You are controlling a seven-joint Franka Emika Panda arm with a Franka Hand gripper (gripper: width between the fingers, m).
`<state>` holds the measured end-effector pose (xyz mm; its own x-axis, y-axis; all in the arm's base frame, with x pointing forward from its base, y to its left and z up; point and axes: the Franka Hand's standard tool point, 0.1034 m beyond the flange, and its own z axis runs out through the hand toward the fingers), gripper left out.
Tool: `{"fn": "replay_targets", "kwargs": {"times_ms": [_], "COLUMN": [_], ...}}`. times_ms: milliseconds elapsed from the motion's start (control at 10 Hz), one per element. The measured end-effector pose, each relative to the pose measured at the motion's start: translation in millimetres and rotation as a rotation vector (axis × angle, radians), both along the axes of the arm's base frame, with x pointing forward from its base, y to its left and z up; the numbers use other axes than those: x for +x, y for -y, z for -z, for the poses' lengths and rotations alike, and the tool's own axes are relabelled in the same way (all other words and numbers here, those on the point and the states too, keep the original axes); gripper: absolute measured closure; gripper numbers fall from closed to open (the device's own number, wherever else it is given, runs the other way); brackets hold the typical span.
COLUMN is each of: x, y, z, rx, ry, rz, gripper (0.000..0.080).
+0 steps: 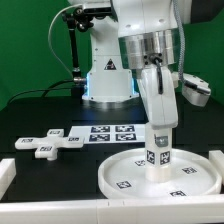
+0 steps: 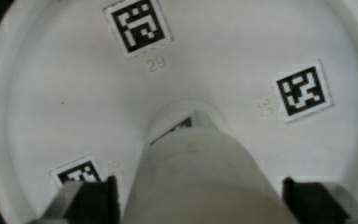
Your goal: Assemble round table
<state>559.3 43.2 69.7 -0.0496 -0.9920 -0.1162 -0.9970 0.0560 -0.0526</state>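
The round disc (image 1: 120,180) lies flat at the front, rim up, with several tags inside. The short cylinder leg (image 1: 160,157) stands upright on its middle, tags on its side. My gripper (image 1: 160,128) reaches down from above and is opening around the leg's upper part. In the wrist view the leg (image 2: 202,165) runs between my two dark fingers (image 2: 91,200), down onto the disc (image 2: 87,100); my gripper (image 2: 197,207) is at the frame's edge. The cross-shaped piece (image 1: 48,143) lies loose on the black table, at the exterior view's left.
The marker board (image 1: 112,133) lies flat behind the disc. A white rail (image 1: 8,176) runs along the front, with another piece at the exterior view's right (image 1: 216,162). The arm's base (image 1: 108,75) stands at the back.
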Motion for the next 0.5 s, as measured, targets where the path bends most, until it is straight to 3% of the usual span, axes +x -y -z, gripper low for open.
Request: {"fn": "replay_targets", "kwargs": {"times_ms": [100,500], "x": [-0.1,-3.5], "y": [-0.4,-9.5], "z": [0.2,-6.2], "rx": [0.000,-0.004], "ry": [0.000,0.001], "rz": [-0.006,-0.355], "gripper": [0.0175,0.0151]}}
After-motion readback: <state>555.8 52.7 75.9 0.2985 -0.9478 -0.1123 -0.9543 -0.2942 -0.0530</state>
